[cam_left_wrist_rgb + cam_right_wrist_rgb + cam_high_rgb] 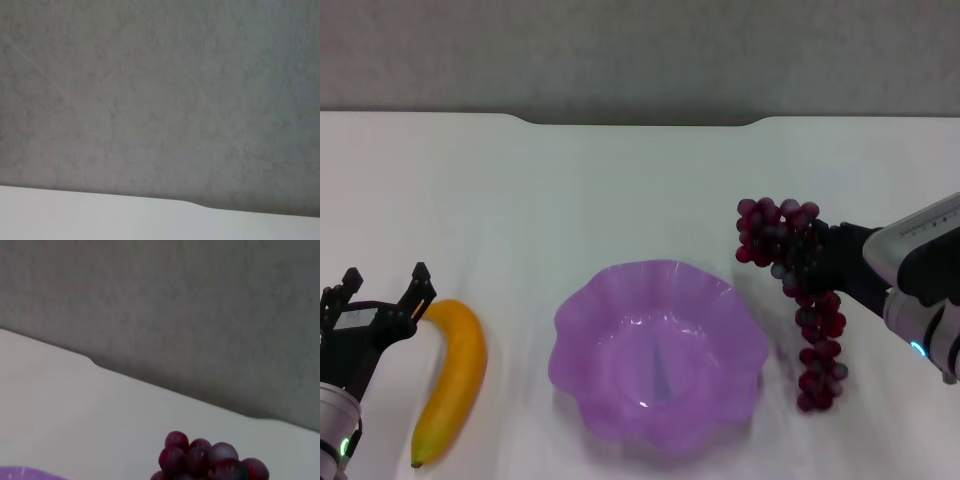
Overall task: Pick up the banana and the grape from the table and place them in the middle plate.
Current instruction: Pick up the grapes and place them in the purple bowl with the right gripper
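The yellow-orange banana (452, 378) lies on the white table (520, 200) at the front left, its dark tip toward me. My left gripper (385, 275) stands open just left of the banana's far end, apart from it. The purple scalloped middle plate (620, 275) sits in the front centre with nothing in it. To its right stretches the dark red grape (818, 350) bunch. My right gripper (810, 258) reaches in from the right and overlaps the bunch's upper part. The right wrist view shows the grape (210, 460) top close by, with a sliver of the plate (20, 474).
The table's notched far edge (640, 122) meets a grey wall (640, 50). Bare white tabletop lies beyond the plate and between the plate and the banana. The left wrist view holds only the wall (160, 100) and the table edge (100, 220).
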Robot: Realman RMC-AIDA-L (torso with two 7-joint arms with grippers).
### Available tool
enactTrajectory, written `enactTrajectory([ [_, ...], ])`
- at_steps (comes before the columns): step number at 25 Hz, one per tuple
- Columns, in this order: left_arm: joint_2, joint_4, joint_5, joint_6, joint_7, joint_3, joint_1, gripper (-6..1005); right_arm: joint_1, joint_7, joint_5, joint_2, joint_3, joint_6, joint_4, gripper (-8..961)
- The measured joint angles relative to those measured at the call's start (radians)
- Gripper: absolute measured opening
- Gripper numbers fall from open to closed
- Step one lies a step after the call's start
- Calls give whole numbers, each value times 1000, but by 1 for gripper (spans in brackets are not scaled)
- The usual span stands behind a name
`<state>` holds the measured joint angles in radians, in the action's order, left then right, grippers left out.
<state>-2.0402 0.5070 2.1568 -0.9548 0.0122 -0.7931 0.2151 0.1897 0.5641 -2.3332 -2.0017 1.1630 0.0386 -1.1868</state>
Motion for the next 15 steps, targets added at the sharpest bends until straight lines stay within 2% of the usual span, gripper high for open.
enactTrajectory([
  [8, 0, -2, 0, -8, 0, 0, -3, 892, -50, 56, -12, 0, -6, 10, -135, 284],
  [15, 0, -2, 0, -9, 0, 0, -4, 892, -56, 81, -14, 1, -4, 80, -252, 278],
])
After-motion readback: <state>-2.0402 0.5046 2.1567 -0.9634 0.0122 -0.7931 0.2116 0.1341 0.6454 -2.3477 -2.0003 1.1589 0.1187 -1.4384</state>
